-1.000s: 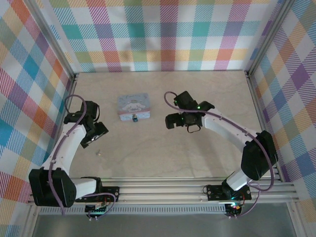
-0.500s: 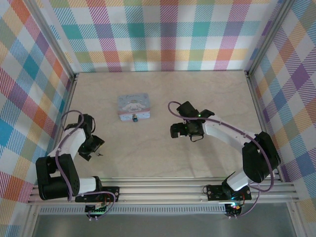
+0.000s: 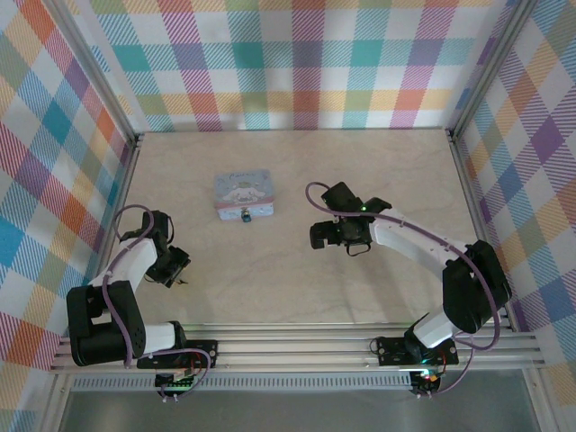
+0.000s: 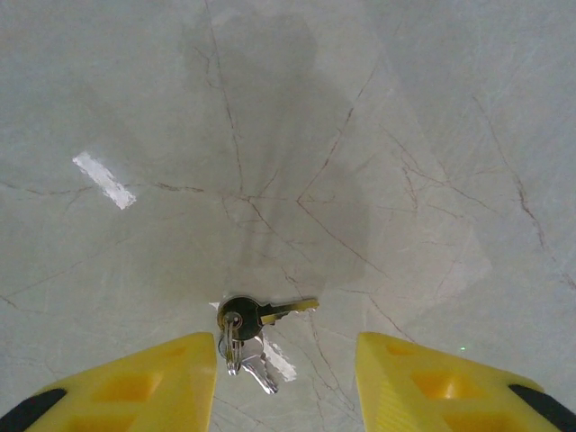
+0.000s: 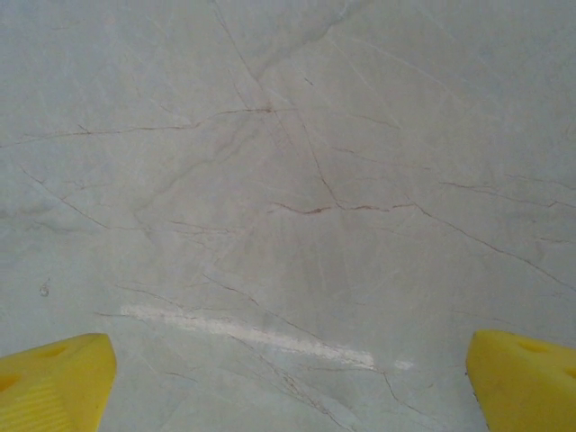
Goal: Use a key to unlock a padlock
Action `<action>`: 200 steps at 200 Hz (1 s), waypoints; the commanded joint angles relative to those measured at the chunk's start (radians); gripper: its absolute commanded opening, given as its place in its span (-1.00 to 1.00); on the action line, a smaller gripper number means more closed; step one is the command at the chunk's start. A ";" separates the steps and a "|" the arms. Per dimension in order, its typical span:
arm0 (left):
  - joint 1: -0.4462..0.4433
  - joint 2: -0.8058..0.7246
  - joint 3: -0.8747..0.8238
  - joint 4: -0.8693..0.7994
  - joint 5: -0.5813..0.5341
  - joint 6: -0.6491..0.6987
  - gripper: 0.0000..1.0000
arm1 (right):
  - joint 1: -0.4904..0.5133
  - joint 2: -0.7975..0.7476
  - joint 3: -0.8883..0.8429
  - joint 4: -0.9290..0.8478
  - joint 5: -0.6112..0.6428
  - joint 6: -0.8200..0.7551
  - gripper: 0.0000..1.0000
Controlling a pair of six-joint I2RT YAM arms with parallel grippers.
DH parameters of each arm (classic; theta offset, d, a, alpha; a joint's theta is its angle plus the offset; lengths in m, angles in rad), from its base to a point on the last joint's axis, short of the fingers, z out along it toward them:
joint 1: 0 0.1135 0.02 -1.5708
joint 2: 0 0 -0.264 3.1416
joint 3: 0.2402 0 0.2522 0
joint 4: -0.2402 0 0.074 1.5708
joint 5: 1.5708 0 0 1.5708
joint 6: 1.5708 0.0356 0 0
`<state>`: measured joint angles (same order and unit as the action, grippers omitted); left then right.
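The padlock [image 3: 245, 215] is a tiny black thing with a bluish bit. It sits against the near edge of the cartoon-print tin [image 3: 243, 192], towards the back left of the table [image 3: 360, 288]. It is well apart from both arms.

The step in hand, as I judge it, is picking up the bunch of keys [image 4: 247, 328], which lies flat on the table near the left front. My left gripper [image 4: 286, 382] is down over it. Its yellow jaws stand apart on either side of the bunch and grip nothing yet; the left finger [image 4: 153, 382] is just beside the ring.

To do this well, I would shift a little so the dark key head and ring sit midway between the jaws. As it is, they lie closer to the left finger. I would go low enough to catch the flat metal, then pinch the head so the brassy blade sticks out free for the lock. A grab on the ring alone would probably let the keys swing.

My right gripper [image 3: 326, 236] hovers over bare table near the middle, jaws wide open and holding nothing.

I count one padlock, one tin and one bunch of keys. The bunch has one dark-headed key and what look like two silvery ones, though I cannot tell for sure. There are two arms with two grippers.
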<state>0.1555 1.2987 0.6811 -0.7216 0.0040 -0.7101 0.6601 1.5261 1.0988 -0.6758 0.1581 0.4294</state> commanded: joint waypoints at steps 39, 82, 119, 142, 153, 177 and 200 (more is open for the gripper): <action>0.013 0.032 -0.035 0.000 0.009 0.028 -0.20 | -0.008 0.048 0.065 -0.016 -0.001 -0.008 0.99; 0.013 0.024 -0.043 0.007 0.021 0.036 -0.75 | -0.008 0.058 0.075 -0.015 -0.006 -0.003 0.99; 0.006 -0.024 0.005 -0.010 0.077 0.062 -1.00 | -0.032 0.043 0.068 -0.002 -0.031 0.028 0.98; -0.043 -0.037 0.070 -0.030 0.095 0.089 -1.00 | -0.073 0.015 0.044 0.038 -0.096 0.056 0.93; -0.081 -0.038 0.106 -0.032 0.104 0.104 -1.00 | -0.098 -0.003 0.026 0.062 -0.136 0.073 0.90; -0.202 -0.030 0.200 -0.008 0.139 0.145 -1.00 | -0.161 -0.049 -0.026 0.119 -0.234 0.122 0.85; -0.334 0.013 0.324 0.024 0.193 0.226 -1.00 | -0.226 -0.100 -0.087 0.184 -0.338 0.180 0.73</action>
<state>-0.0696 1.2846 0.8875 -0.7227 0.1188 -0.5846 0.4877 1.4914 1.0668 -0.5766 -0.0296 0.5255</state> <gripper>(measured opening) 0.047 0.892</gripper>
